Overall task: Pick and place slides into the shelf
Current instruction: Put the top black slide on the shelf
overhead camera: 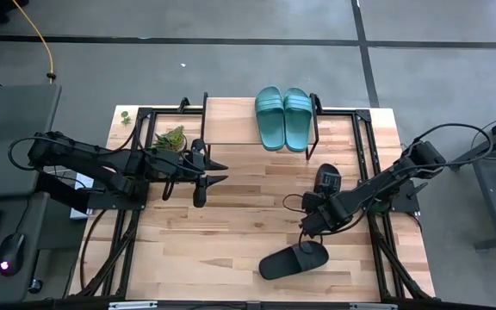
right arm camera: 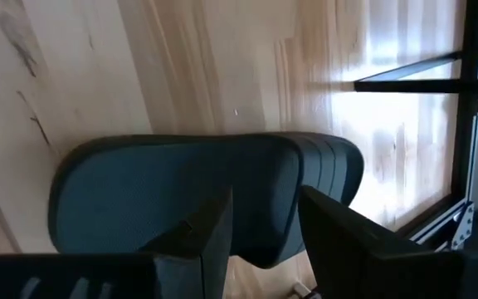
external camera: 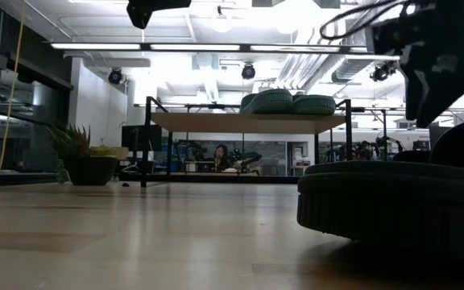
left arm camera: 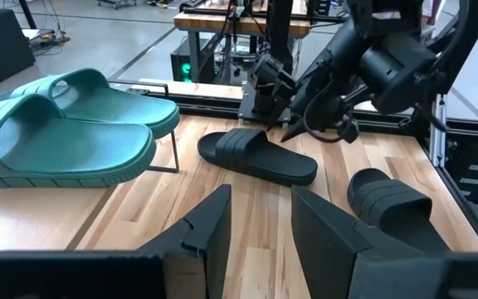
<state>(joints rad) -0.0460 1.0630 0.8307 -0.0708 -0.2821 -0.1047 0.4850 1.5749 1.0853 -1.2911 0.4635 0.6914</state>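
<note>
Right end effector (overhead camera: 306, 231) above black slide (overhead camera: 294, 259).

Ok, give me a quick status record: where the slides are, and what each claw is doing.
teal slides: both side by side on the shelf
black slide, front: lying on the table, near its front edge
black slide, right: on the table, beside the right arm
right claw: open, just above the right black slide, not gripping it
left claw: open, empty, over the table left of centre
other: potted plant beside the shelf's left end
</note>
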